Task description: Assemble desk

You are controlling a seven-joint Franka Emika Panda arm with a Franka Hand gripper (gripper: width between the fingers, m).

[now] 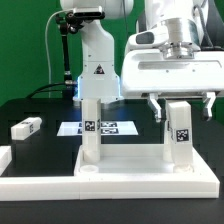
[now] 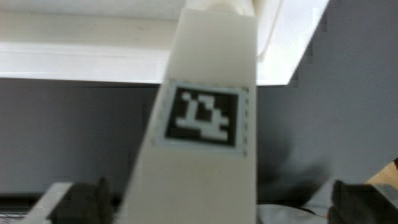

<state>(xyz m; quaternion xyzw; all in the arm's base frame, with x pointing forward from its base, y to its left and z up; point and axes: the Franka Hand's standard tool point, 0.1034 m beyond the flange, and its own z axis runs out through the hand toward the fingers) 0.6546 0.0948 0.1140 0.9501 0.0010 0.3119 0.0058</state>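
The white desk top (image 1: pixel 130 172) lies flat at the table's front. Three square legs stand upright on it: one toward the exterior view's left (image 1: pixel 90 128) and two toward its right (image 1: pixel 178 135), each with a tag. My gripper (image 1: pixel 180 108) is open and straddles the top of one of the right legs, with a gap on each side. In the wrist view that leg (image 2: pixel 205 140) fills the middle between my dark fingers (image 2: pixel 80 200), which do not touch it, and the desk top (image 2: pixel 107 50) shows beyond. A loose leg (image 1: pixel 25 127) lies on the table at the exterior view's left.
The marker board (image 1: pixel 105 127) lies flat behind the desk top, before the robot's base (image 1: pixel 97 70). A white border bar (image 1: pixel 6 162) runs along the front left of the black table.
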